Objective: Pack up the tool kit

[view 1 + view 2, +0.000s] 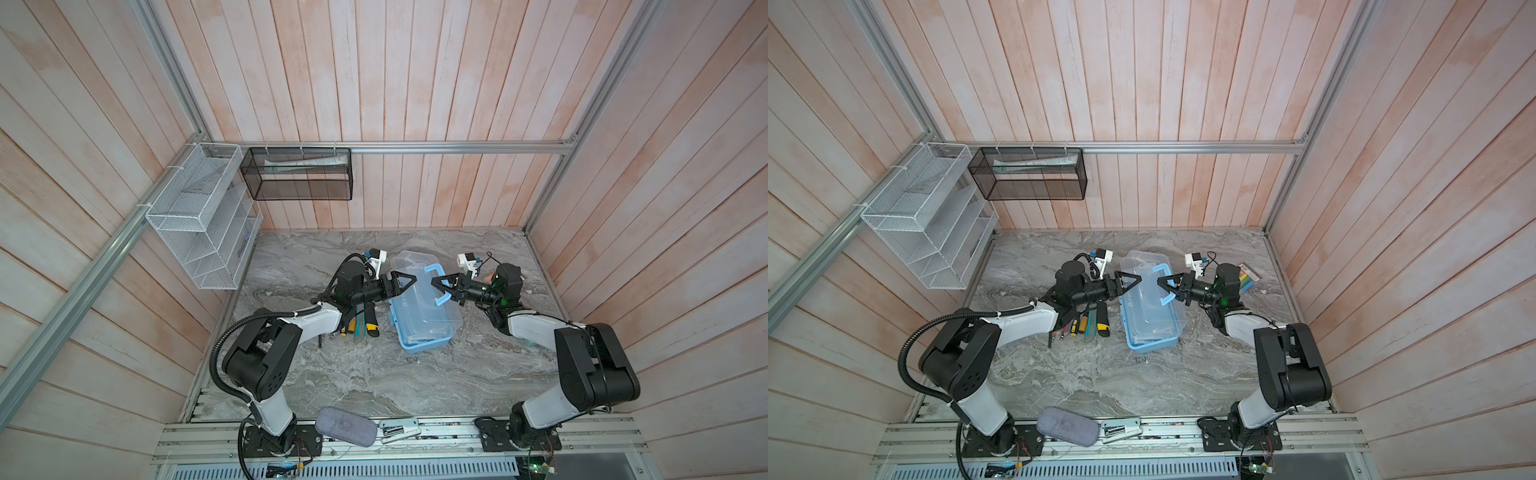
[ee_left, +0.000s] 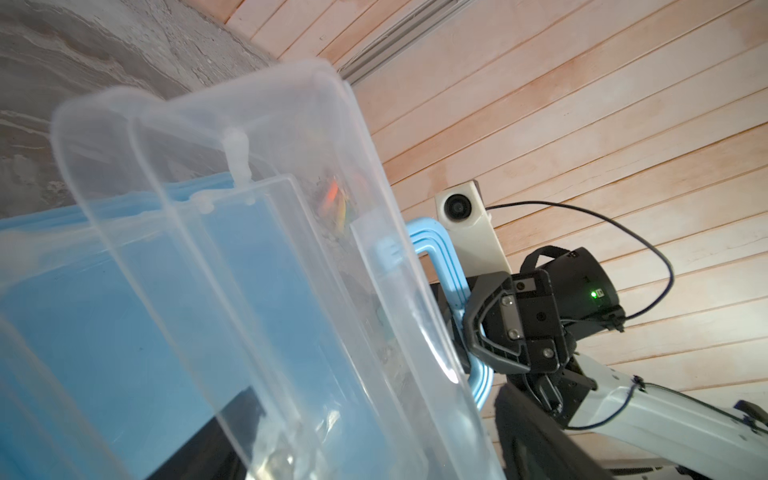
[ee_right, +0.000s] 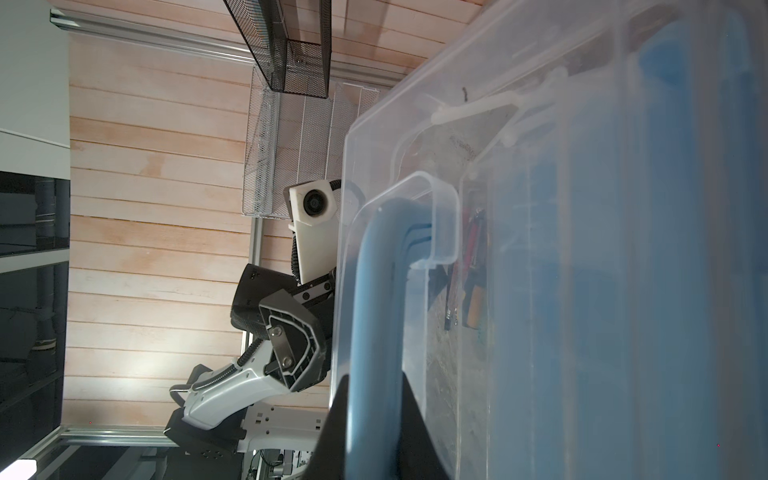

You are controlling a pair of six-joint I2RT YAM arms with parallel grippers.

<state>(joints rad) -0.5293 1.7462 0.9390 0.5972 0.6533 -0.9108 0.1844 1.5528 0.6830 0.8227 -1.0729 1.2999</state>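
While the right jaws are clamping tight on the blue handle (image 1: 435, 270) and holding the clear lid (image 1: 409, 262) tilted up off the light-blue box (image 1: 419, 345), the left jaws are hanging wide apart at the lid's near edge, gripping nothing. Whether they are touching it, I can't call. Loose tools are lying on the bench (image 1: 374, 374) just behind and below the left jaws: screwdrivers (image 1: 348, 327) and the yellow-black utility knife (image 1: 372, 327), long axes running alongside the box. With the left arm sitting nearer, that pick is looking like its job.
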